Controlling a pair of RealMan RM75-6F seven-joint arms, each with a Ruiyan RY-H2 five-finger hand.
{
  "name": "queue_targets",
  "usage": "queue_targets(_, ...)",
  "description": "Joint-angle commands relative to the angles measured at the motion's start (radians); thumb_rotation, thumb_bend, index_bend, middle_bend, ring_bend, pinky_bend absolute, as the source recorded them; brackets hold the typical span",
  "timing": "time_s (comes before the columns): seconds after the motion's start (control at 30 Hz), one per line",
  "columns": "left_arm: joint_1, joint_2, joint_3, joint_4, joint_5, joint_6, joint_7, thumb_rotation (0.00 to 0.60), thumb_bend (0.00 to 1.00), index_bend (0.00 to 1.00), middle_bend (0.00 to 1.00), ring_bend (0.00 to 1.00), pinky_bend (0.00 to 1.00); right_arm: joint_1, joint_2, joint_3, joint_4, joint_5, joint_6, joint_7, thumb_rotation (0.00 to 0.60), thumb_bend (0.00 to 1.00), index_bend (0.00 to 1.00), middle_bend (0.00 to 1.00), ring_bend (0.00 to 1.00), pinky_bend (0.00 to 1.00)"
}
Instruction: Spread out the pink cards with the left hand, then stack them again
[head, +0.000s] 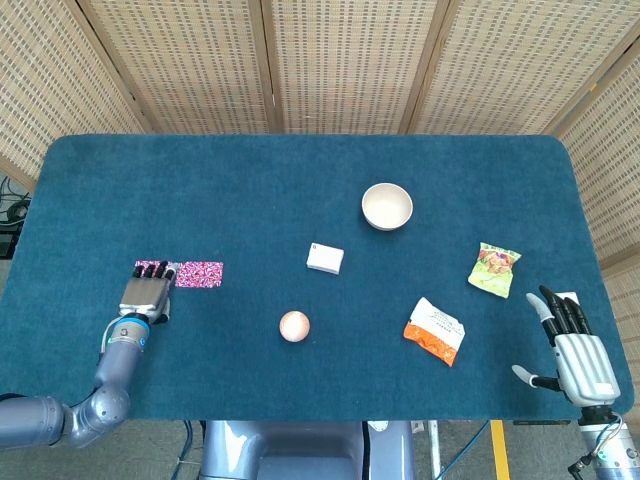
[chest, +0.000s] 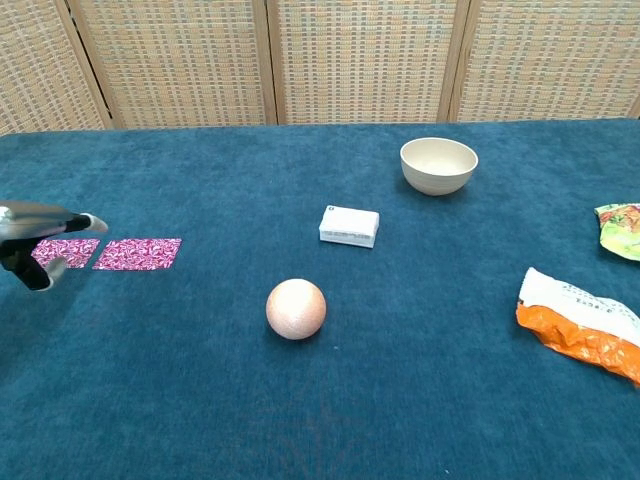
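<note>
left hand (head: 147, 293) partly open, fingers curved, thumb apart, holding nothing, over the near card (chest: 66, 252). far card (head: 199, 273) just beyond the fingertips, toward table centre; cards (chest: 112, 253) end to end across the table, long axis sideways. right hand (head: 574, 353) idle, fingers apart, well away.

blue table (head: 250, 180) carries pink cards (chest: 138, 253), ball (chest: 296, 308), box (chest: 349, 226), bowl (chest: 438, 165), snack packets (head: 434, 331).

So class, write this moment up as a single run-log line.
stage: cards spread, restack not done | pink cards: two, side by side, small gap | left hand: over left card | right hand: open, idle
</note>
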Motion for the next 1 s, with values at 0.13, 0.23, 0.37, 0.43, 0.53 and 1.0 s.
queue_targets(0.13, -0.044, -0.081, -0.016, 0.023, -0.051, 0.043, 0.049, 0.600, 0.72, 0.00, 0.00, 0.00, 0.00, 0.000, 0.006, 0.001, 0.003, 0.003, -0.003, 0.018, 0.600, 0.10, 0.00, 0.00, 0.00, 0.00)
queue_targets(0.23, -0.054, -0.106, -0.021, 0.034, -0.061, 0.047, 0.059, 0.600, 0.72, 0.00, 0.00, 0.00, 0.00, 0.001, 0.008, 0.002, 0.004, 0.006, -0.006, 0.021, 0.600, 0.10, 0.00, 0.00, 0.00, 0.00)
queue_targets(0.37, -0.061, -0.121, -0.024, 0.041, -0.064, 0.053, 0.065, 0.600, 0.72, 0.00, 0.00, 0.00, 0.00, 0.001, 0.009, 0.004, 0.006, 0.007, -0.006, 0.027, 0.600, 0.10, 0.00, 0.00, 0.00, 0.00)
queue_targets(0.43, -0.064, -0.123, -0.024, 0.040, -0.067, 0.056, 0.070, 0.600, 0.72, 0.00, 0.00, 0.00, 0.00, 0.002, 0.009, 0.003, 0.007, 0.008, -0.008, 0.028, 0.600, 0.10, 0.00, 0.00, 0.00, 0.00)
queue_targets(0.53, -0.066, -0.124, -0.024, 0.040, -0.074, 0.061, 0.075, 0.600, 0.72, 0.00, 0.00, 0.00, 0.00, 0.003, 0.009, 0.003, 0.008, 0.009, -0.011, 0.028, 0.600, 0.10, 0.00, 0.00, 0.00, 0.00)
queue_targets(1.0, -0.069, -0.135, -0.015, 0.057, -0.095, 0.066, 0.097, 0.600, 0.72, 0.00, 0.00, 0.00, 0.00, 0.003, 0.007, -0.001, 0.004, 0.006, -0.014, 0.015, 0.600, 0.10, 0.00, 0.00, 0.00, 0.00)
